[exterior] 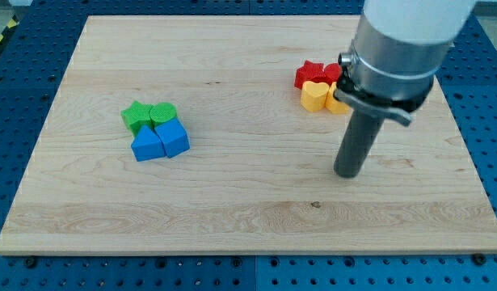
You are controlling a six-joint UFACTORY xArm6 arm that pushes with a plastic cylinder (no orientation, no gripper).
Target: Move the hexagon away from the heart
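Note:
A yellow heart (pixel 314 95) lies at the upper right of the wooden board (pixel 248 202). A second yellow block (pixel 335 103), possibly the hexagon, touches its right side and is partly hidden by the arm. A red star (pixel 310 73) and another red block (pixel 332 73) of unclear shape sit just above them, touching. My tip (pixel 347 175) rests on the board below this cluster, about two blocks' lengths lower than the yellow blocks and apart from them.
At the board's left, a green star (pixel 135 116), a green round block (pixel 162 114), a blue triangle (pixel 146 145) and a blue cube (pixel 174 137) form a tight group. The arm's grey body (pixel 393 56) covers the cluster's right side.

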